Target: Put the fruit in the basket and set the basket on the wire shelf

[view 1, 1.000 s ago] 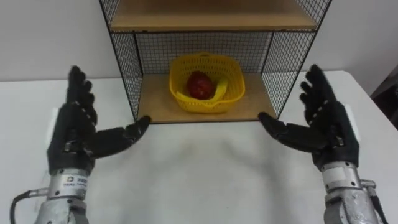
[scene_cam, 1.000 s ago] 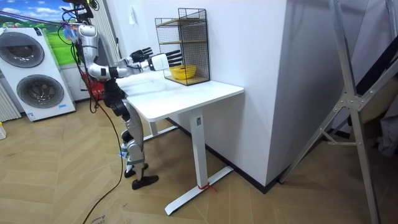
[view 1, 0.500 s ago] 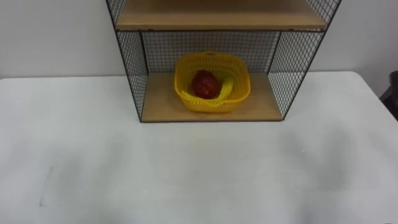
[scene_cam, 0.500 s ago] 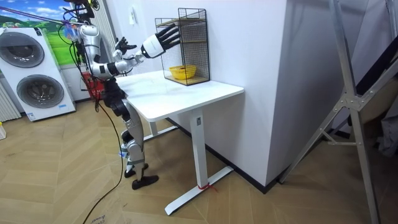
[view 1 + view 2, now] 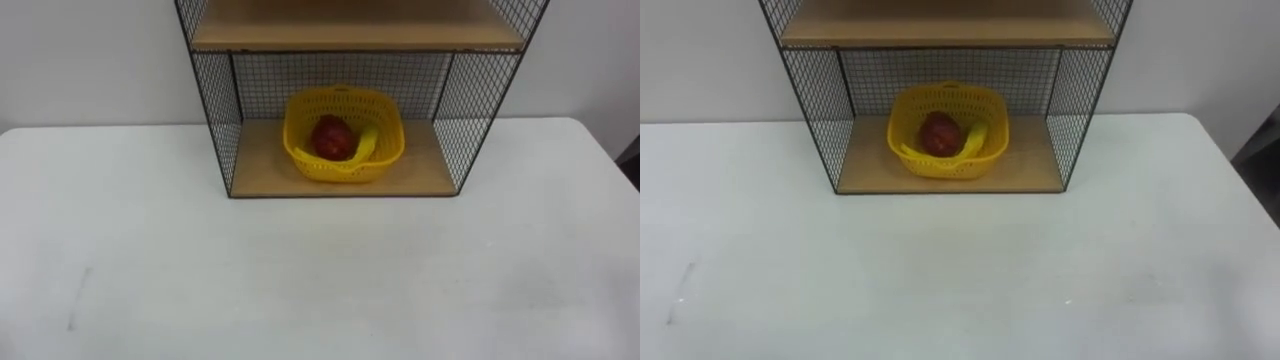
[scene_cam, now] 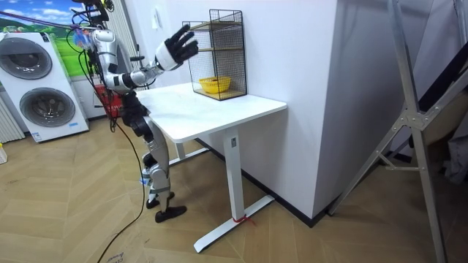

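Yellow basket with red fruit and banana sits on wire shelf bottom board; right hand is being held raised, fingers apart.

Open-fronted wire shelf on the table; mesh sides, upper board perhaps low over basket.

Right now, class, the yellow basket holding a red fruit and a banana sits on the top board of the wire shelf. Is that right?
No: the yellow basket, holding the red fruit and banana, sits on the lowest board of the wire shelf, as the left eye view shows.
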